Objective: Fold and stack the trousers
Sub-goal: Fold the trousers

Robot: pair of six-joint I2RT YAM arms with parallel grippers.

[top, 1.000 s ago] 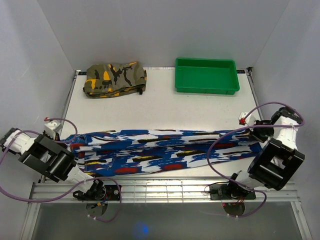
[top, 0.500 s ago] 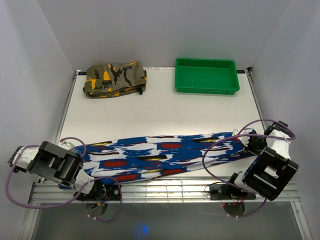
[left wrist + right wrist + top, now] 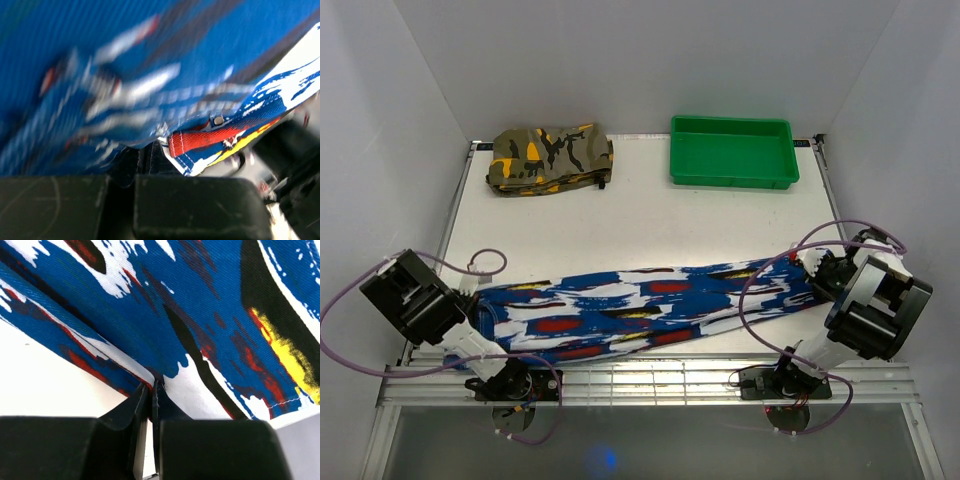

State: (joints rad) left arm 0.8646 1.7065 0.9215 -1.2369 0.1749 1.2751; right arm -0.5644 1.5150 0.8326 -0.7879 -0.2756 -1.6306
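The left arm leans out from its base at the near edge toward the left side of the bench. Its black wrist block is tilted, and the left end effector points inward at the left end of the trousers. Its wrist view is blurred, but the dark fingers sit nearly together with a red-and-white hem of the print right at their tips, so the left end effector appears clamped on the cloth.

The trousers lie as one long narrow band across the near half of the bench, stretched from one arm to the other, with the right end slightly farther back than the left. A folded camouflage garment lies at the far left and a green tray at the far right, both well apart from the trousers.

The right arm rises from its base and bends back over itself. The right end effector reaches leftward onto the right end of the band. In its wrist view the fingers are all but touching — a blue-and-white fold is pinched between the tips.
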